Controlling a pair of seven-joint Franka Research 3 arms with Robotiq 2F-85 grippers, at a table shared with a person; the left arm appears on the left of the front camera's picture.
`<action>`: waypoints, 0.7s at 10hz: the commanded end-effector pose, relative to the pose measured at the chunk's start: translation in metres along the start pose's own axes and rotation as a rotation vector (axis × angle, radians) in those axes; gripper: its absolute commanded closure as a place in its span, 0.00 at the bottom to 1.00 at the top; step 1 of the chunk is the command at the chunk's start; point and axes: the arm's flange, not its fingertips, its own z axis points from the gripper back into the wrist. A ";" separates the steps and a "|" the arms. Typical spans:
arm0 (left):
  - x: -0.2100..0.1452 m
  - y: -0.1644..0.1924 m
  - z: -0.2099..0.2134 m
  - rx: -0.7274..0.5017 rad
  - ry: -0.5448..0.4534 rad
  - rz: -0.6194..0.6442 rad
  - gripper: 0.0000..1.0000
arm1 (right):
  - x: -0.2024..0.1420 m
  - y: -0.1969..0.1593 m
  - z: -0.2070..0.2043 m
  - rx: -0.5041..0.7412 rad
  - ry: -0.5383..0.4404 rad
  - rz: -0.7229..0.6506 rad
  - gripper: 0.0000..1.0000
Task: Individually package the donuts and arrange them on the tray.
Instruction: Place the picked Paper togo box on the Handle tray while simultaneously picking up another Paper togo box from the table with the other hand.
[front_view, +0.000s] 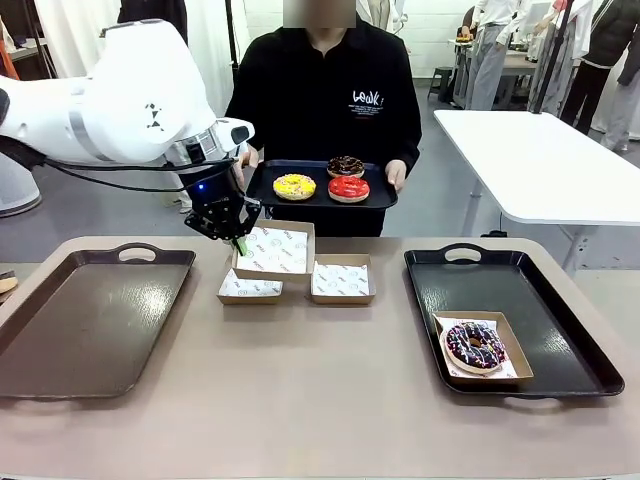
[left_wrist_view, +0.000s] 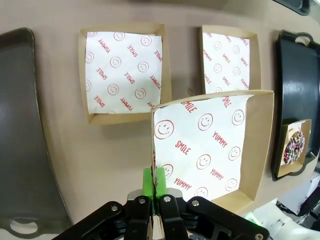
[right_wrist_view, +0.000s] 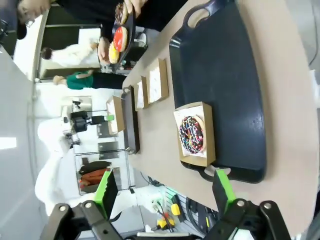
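Above the table, left hand pinches a square paper-lined cardboard box; right hand gapes.

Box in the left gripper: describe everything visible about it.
The box is shallow brown cardboard, lined with white paper printed with red smileys, SMILE and YUMMY. It is empty, raised and tilted above the table, one wall pinched by the shut left gripper.
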 end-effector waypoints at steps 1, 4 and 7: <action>0.021 -0.011 -0.002 0.034 0.014 0.029 1.00 | 0.007 -0.018 0.012 0.050 0.027 0.032 0.00; 0.036 -0.016 -0.005 0.058 0.010 0.030 1.00 | 0.004 -0.021 0.010 0.037 0.002 0.066 0.00; 0.034 -0.016 -0.005 0.141 0.017 -0.038 1.00 | -0.001 -0.023 0.010 0.034 0.017 0.013 0.00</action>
